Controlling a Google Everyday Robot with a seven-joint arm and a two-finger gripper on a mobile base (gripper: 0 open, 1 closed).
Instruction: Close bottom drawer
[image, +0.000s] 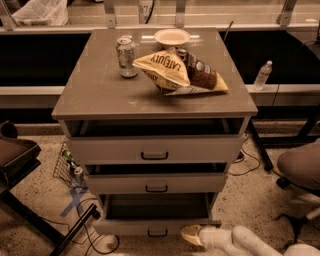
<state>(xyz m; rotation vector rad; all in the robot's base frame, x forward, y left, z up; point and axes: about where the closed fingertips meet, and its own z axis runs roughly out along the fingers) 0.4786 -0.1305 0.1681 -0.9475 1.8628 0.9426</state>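
The bottom drawer (157, 229) is the lowest of the grey cabinet's three drawers. It stands pulled out, with its grey inside showing and a small dark handle (157, 233) on its flat front. My gripper (192, 235) is at the lower right, with its pale tip against the right part of that drawer front, just right of the handle. The white arm (250, 242) runs off toward the bottom right corner. The two drawers above, the top drawer (155, 149) and the middle drawer (156, 183), are also partly pulled out.
On the cabinet top (100, 90) stand a soda can (126, 56), a chip bag (176, 72) and a white bowl (172, 36). A water bottle (263, 75) stands at the right. A chair (300, 170) is at the right, dark furniture (20, 165) at the left, and cables (95, 240) lie on the floor.
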